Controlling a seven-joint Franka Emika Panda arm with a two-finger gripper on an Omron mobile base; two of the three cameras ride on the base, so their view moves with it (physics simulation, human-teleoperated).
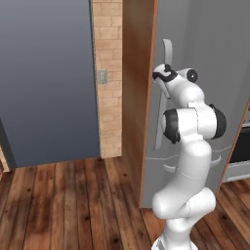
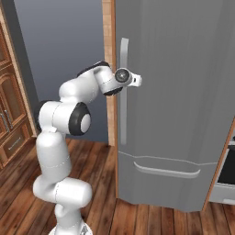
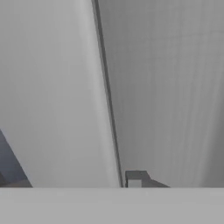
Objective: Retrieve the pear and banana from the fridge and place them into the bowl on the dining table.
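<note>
One tall matte grey fridge [image 2: 183, 92] stands shut, so the pear and banana must lie inside it. At its long pale bar handle [image 2: 123, 92], near the door's left edge, sits the white arm's gripper [image 2: 136, 81]; whether the fingers have closed on it I cannot tell. Opening comes first, I judge: a firm hold, then an outward swing over the free wooden floor [image 1: 63, 205].

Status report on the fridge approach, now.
Gripper at the fridge's long bar handle, jaws around it, grip not confirmed. Fridge door shut, fruit unseen. Nothing in the way.
</note>
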